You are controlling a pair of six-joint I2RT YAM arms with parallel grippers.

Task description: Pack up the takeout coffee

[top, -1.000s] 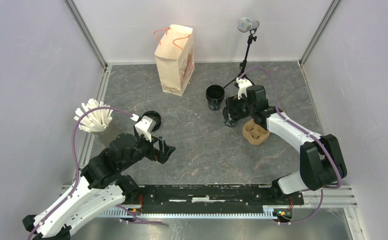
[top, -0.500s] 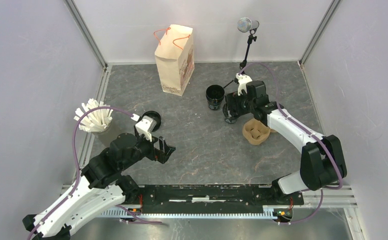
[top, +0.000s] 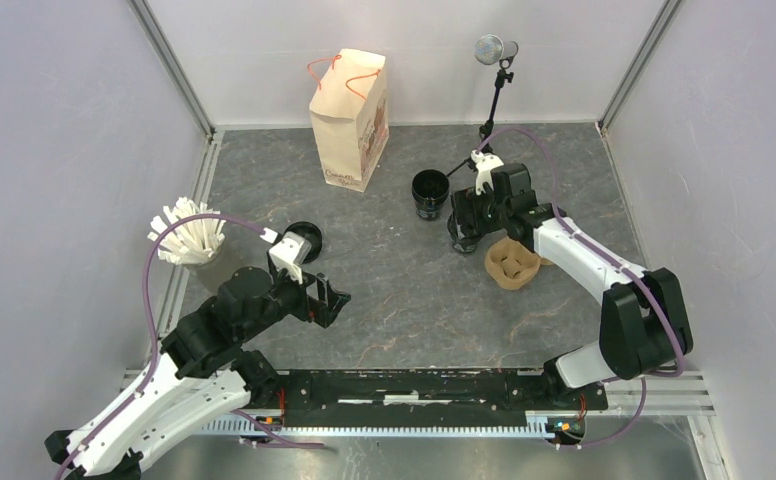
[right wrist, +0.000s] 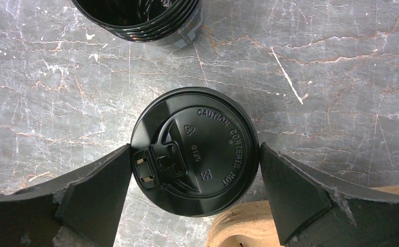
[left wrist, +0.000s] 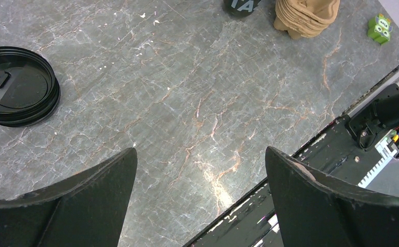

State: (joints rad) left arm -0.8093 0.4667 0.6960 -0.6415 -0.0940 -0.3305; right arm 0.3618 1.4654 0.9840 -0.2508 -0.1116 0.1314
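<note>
A lidded black coffee cup (right wrist: 207, 134) stands on the table, seen from above in the right wrist view. My right gripper (right wrist: 195, 154) is open and straddles its lid, one finger at each side, at or just off the rim. From above the cup (top: 459, 243) is mostly hidden under that gripper (top: 464, 226). A stack of open black cups (top: 430, 193) stands just left of it and also shows in the right wrist view (right wrist: 135, 18). My left gripper (left wrist: 200, 153) is open and empty above bare table, also seen from above (top: 330, 300).
The brown pulp carrier (top: 511, 262) sits right beside the lidded cup, its edge under my right gripper (right wrist: 238, 226). A stack of black lids (left wrist: 17, 85) lies left. The beige bag (top: 349, 120) stands at the back. White sticks in a cup (top: 186, 232) stand far left. A microphone stand (top: 494, 90) is behind.
My right gripper has shifted slightly toward the back over the lidded cup. The left arm has not moved.
</note>
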